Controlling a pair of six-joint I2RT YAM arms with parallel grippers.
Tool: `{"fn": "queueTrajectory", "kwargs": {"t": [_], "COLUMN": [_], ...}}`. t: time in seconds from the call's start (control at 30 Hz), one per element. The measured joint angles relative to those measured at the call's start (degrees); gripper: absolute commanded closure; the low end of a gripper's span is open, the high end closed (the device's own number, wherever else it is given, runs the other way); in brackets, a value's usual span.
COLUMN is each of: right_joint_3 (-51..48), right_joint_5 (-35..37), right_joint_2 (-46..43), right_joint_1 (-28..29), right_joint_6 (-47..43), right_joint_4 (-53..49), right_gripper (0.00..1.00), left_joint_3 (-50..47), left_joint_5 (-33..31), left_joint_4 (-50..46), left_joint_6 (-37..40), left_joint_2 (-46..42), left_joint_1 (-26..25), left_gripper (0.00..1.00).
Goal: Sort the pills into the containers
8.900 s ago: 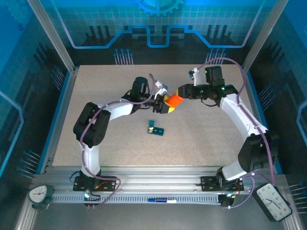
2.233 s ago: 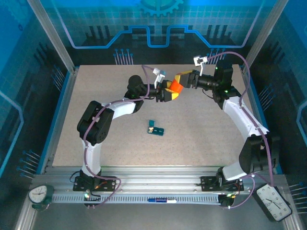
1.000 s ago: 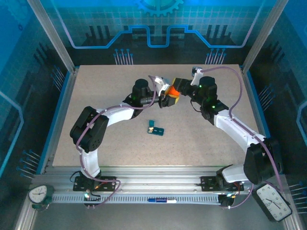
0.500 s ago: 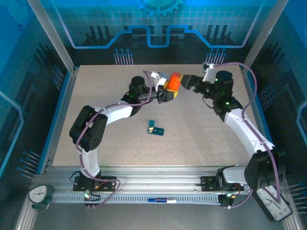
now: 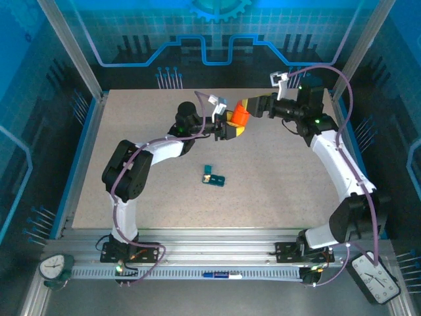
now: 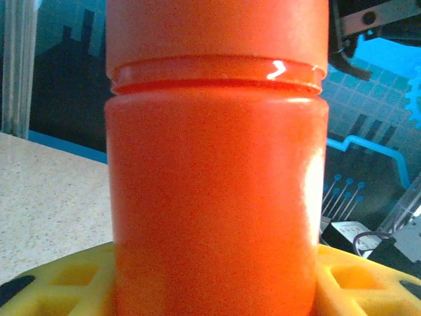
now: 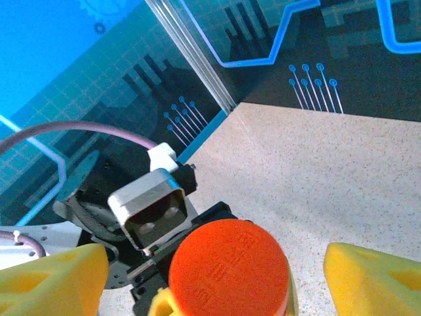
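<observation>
An orange pill bottle [image 5: 237,118] with its ribbed cap [image 7: 229,273] on hangs above the far middle of the table. My left gripper [image 5: 228,127] is shut on the bottle's body [image 6: 217,197], one yellow finger [image 6: 59,283] pressed against each side. My right gripper [image 5: 249,107] faces the cap end-on and stands open; its yellow fingers [image 7: 375,280] sit wide on either side of the cap with gaps showing. The dark-teal pill box [image 5: 213,176], the container, lies on the table nearer the arms, one lid up. The pills are out of view.
The speckled table [image 5: 158,178] is bounded by a blue rim and metal posts [image 5: 92,72], with glass walls behind. The left arm's wrist camera housing [image 7: 148,210] sits just behind the bottle. Both arms arch toward each other over the far half.
My right gripper, shut on the cap a second ago, has opened and moved upward. The bottle stays in my left gripper, cap still on.
</observation>
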Motion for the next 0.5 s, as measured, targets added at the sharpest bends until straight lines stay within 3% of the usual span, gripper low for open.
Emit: {"fn": "queueTrajectory", "kwargs": {"t": [0.5], "right_joint_3": [1.4], "right_joint_5": [0.2], "right_joint_2": [3.7], "right_joint_1": [2.7], "right_joint_6": [-3.0], "right_joint_4": [-3.6], "right_gripper": [0.27], "left_joint_3": [0.4], "left_joint_5": [2.5], "left_joint_4": [2.1], "left_joint_6": [-2.0], "left_joint_2": [0.2], "left_joint_1": [0.0], "left_gripper": [1.00]}}
